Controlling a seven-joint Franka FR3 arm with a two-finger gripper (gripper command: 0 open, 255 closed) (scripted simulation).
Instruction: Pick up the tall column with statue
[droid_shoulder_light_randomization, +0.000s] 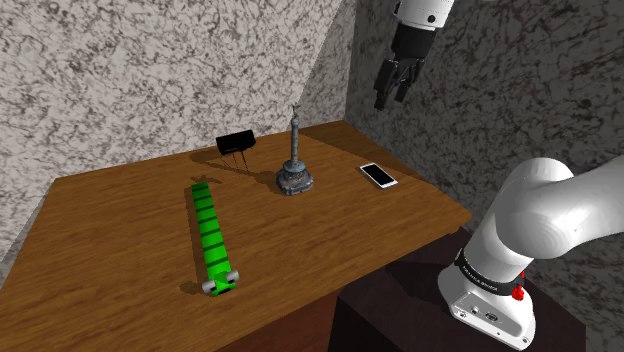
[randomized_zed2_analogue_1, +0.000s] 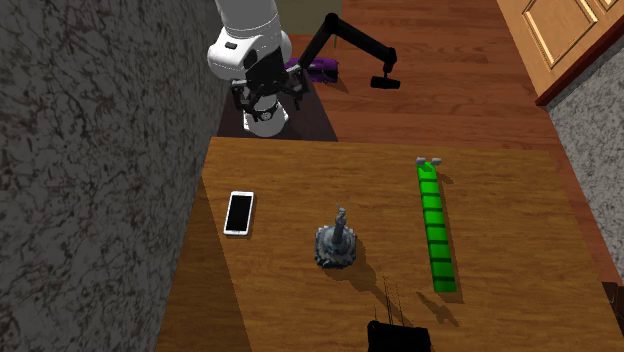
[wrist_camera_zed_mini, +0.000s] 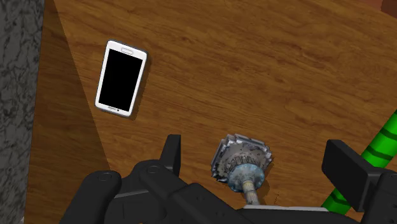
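The column with statue (droid_shoulder_light_randomization: 295, 165) stands upright mid-bench (droid_shoulder_light_randomization: 120, 250), between a white phone (droid_shoulder_light_randomization: 378, 175) and a green segmented bar (droid_shoulder_light_randomization: 210, 235). The shoulder view shows the gripper (droid_shoulder_light_randomization: 392, 88) high above the bench. The wrist view shows its fingers (wrist_camera_zed_mini: 172, 153) spread, holding nothing.

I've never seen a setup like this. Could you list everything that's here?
table: 1, brown wood, under all the items
statue column: 1, grey, upright near the table's middle
phone: 1, white with a black screen, flat on the table, apart from the column
segmented bar: 1, green with a grey end, lying on the table
small box: 1, black, on thin legs, near the wall
walls: 2, grey speckled, meeting behind the table
stand: 1, dark, beside the table
arm: 1, white
gripper: 1, black, open, high above the table
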